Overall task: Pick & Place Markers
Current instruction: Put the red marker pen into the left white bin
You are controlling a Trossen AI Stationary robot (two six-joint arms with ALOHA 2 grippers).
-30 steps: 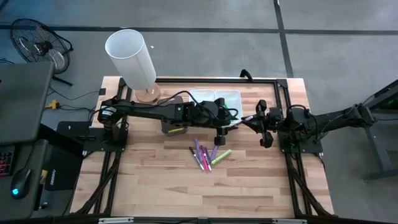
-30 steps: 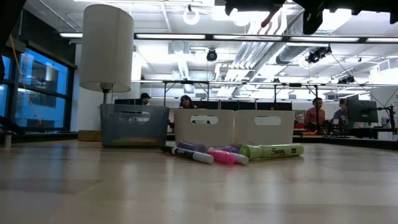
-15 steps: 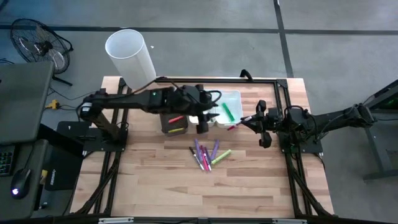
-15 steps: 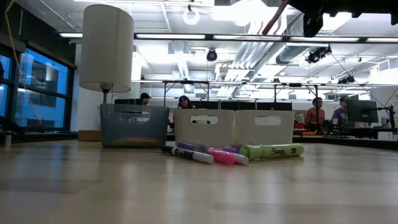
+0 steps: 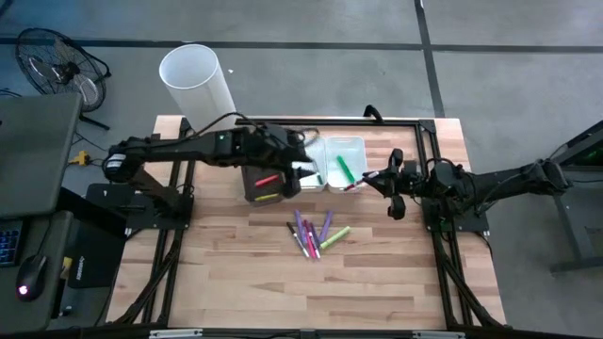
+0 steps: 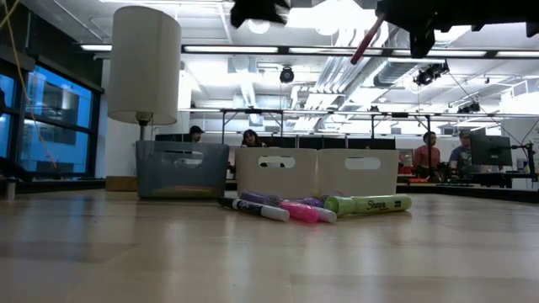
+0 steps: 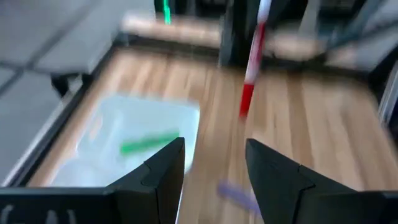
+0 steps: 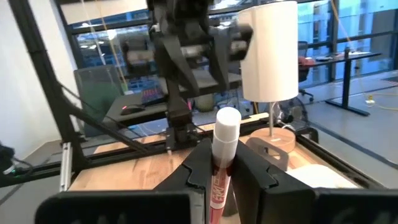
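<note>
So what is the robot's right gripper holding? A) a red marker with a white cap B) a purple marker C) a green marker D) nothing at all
A: the right gripper is shut on a red marker with a white cap, seen sticking up between its dark fingers in the right wrist view.

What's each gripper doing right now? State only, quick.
Left gripper: open, holding nothing, above the bins.
Right gripper: shut on a red marker with a white cap.

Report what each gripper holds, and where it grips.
The right gripper is shut on a red marker, gripping its red barrel with the white cap end sticking out. The left gripper is open and holds nothing.
</note>
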